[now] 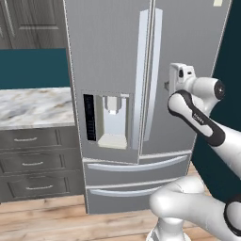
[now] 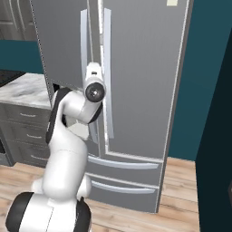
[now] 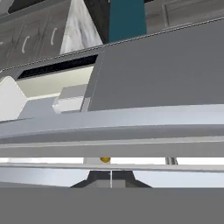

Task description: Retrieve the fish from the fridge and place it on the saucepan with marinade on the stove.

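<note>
The fridge (image 1: 113,56) (image 2: 145,68) stands straight ahead, tall and silver-grey, with long vertical handles and two lower drawers. My gripper (image 1: 166,86) is at the right door's handle (image 1: 155,70) (image 2: 108,68), about halfway up it. In the hand view the view is rolled: the handles (image 3: 131,120) run across the picture, and my gripper (image 3: 111,180) sits shut just below them with nothing between the tips. A thin white strip of interior (image 3: 52,160) shows between the doors, with a small round yellowish item (image 3: 105,159) in it. The fish and the saucepan are out of view; just the stove's edge shows, past the marble counter.
A water dispenser panel (image 1: 108,120) is set in the left door. Left of the fridge runs a marble counter (image 1: 33,106) (image 2: 27,90) over grey drawers (image 1: 33,162). A teal wall (image 2: 204,90) closes off the right side. The floor is wood (image 1: 42,221).
</note>
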